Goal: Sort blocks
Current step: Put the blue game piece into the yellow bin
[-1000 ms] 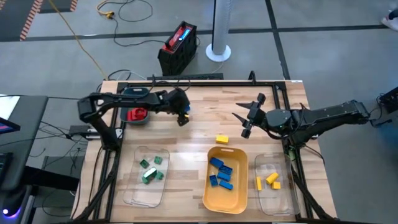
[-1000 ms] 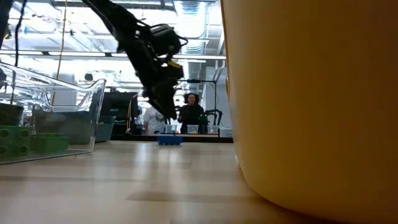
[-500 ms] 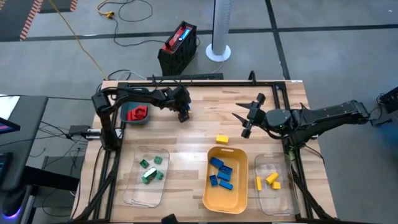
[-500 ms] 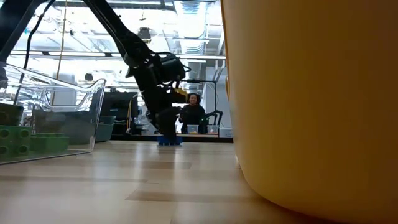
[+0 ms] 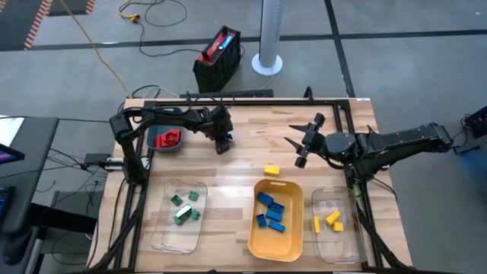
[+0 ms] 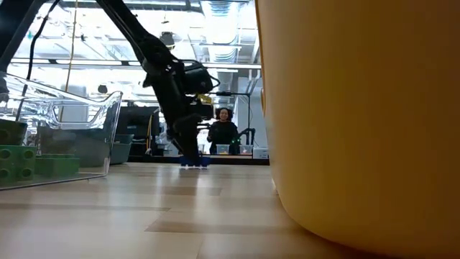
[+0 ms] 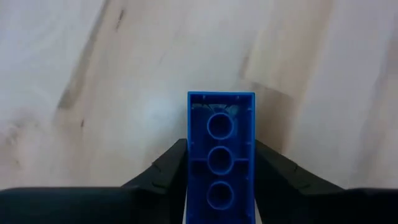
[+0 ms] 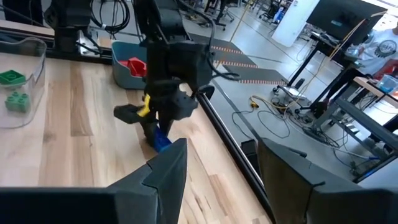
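**Left gripper closes around blue brick at table's far side**

Lowered since a second ago, the left gripper point(image 5: 223, 143) now has its fingers point(image 7: 168, 167) pressed on both sides of a blue brick point(image 7: 221, 155), wide jaws narrowed. Brick: long, hollow underside up, three round tubes in a row, resting on the table point(image 5: 251, 152) beside the teal tray point(image 5: 169, 140). Right gripper point(image 5: 297, 144) hovers half-open, empty. Counts: one loose yellow brick point(image 5: 272, 170); about five blue in the yellow tray point(image 5: 275, 218); three yellow in the right clear tray point(image 5: 332, 226); about four green in the left clear tray point(image 5: 179, 215).
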